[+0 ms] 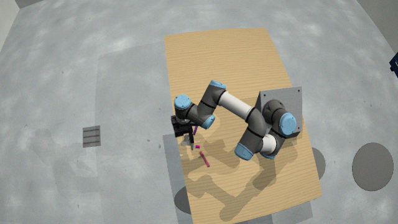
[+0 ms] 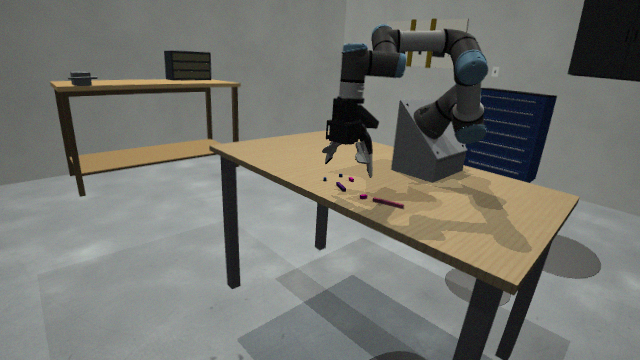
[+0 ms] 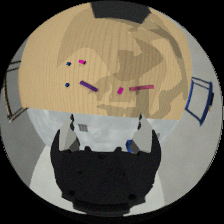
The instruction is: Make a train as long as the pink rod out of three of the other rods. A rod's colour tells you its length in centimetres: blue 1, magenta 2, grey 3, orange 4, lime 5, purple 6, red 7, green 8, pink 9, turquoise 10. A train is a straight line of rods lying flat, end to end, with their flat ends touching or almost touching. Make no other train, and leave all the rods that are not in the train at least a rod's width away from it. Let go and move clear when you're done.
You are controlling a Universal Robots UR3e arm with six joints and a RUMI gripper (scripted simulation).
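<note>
My gripper is open and empty, hanging above the wooden table near its edge. The pink rod lies flat to one side of it. A magenta rod lies close to the pink rod's end. A purple rod lies below the gripper. A second magenta rod and two small blue rods lie scattered beyond it, all apart from each other.
The arm's grey wedge base stands on the table behind the rods. A second table with a dark box stands far off at the back left. A blue cabinet stands behind the table.
</note>
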